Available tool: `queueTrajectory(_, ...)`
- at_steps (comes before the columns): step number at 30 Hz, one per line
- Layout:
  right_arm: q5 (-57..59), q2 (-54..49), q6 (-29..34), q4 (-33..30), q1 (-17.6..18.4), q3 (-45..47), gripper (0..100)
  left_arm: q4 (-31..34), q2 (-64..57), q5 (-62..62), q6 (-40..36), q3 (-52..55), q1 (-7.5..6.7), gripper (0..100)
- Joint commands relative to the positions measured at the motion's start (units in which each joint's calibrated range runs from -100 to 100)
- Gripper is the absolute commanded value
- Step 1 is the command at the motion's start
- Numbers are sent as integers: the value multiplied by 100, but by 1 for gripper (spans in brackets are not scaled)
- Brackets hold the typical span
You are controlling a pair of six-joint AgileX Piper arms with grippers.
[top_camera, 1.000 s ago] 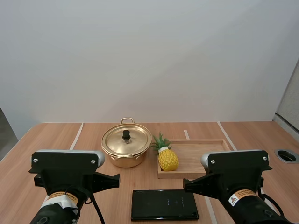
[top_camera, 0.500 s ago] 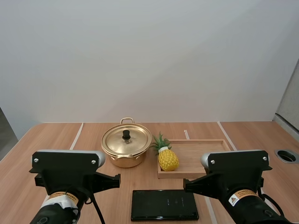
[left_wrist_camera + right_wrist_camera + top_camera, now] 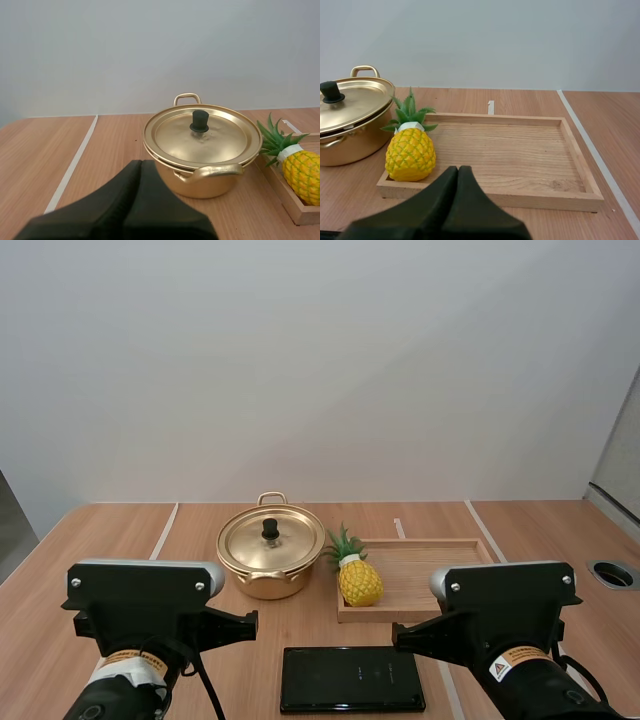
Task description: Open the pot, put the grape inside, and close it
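Note:
A gold pot point(image 3: 268, 570) stands at the middle of the table, its lid point(image 3: 272, 538) on and a black knob point(image 3: 270, 528) on top. To its right a toy pineapple point(image 3: 359, 580) sits in the left end of a wooden tray point(image 3: 430, 575). No grapes are in sight. My left gripper point(image 3: 141, 163) is shut on nothing, a short way in front of the pot point(image 3: 200, 175) and apart from it. My right gripper point(image 3: 457, 169) is shut on nothing too, just in front of the tray point(image 3: 520, 150) and to the right of the pineapple point(image 3: 411, 154).
A flat black slab point(image 3: 352, 678) lies on the table in front of the pot and tray, between my two arms. White tape lines point(image 3: 163, 532) run across the wood. A round hole point(image 3: 612, 573) is set into the table at the far right.

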Motion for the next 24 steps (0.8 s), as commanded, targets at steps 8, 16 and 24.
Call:
queueTrajectory(8, -119, -35, 10, 16, 13, 20, 0, 63, -29, 81, 0, 8, -32, 0)
queueTrajectory(16, -119, -35, 10, 16, 13, 20, 0, 63, -29, 81, 0, 8, -32, 0)
queueTrajectory(24, -119, -35, 10, 16, 13, 20, 0, 63, -29, 81, 0, 8, -32, 0)
